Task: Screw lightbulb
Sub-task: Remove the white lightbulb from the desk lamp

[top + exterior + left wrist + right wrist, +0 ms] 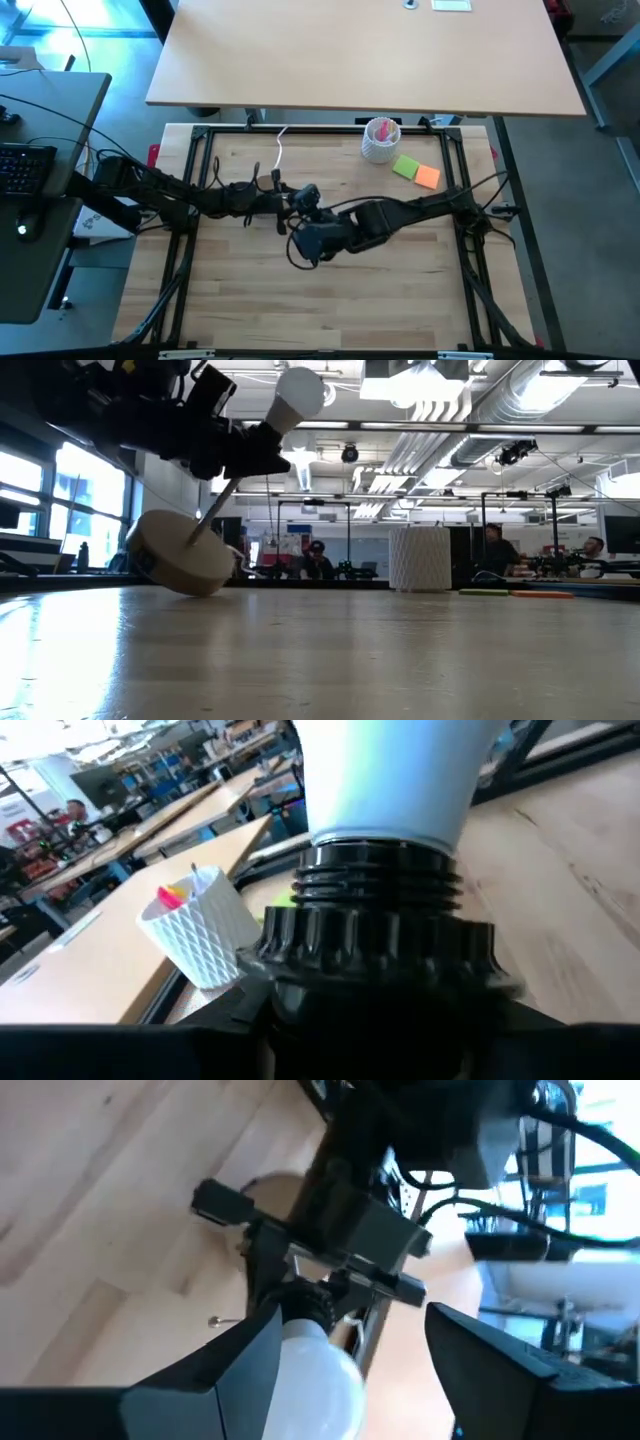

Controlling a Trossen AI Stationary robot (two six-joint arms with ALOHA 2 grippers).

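Observation:
The white lightbulb (298, 395) sits in the black ribbed socket (380, 890) of a lamp with a round wooden stand (183, 555). The lamp leans over, its stand tilted near the table and a thin rod running up to the socket. My left gripper (235, 455) is shut on the socket, at mid-table (290, 197). My right gripper (355, 1320) is open, with a finger on either side of the bulb (318, 1372). In the high view the arms hide the stand. My left gripper clamps the lamp's black socket (320, 1295) just below the bulb, between its two fingers. The lamp hangs tilted from the hold, bulb end up and the wooden stand's lower edge (200, 590) at the tabletop. My right gripper's one finger (245, 1370) is right beside the bulb; I cannot tell whether it touches.
A white ribbed cup (381, 140) with pink contents stands at the table's far side, with a green and an orange pad (418, 172) beside it. A white cord (279, 148) lies at the far edge. A black frame (195, 180) borders the wooden table. People sit in the room beyond.

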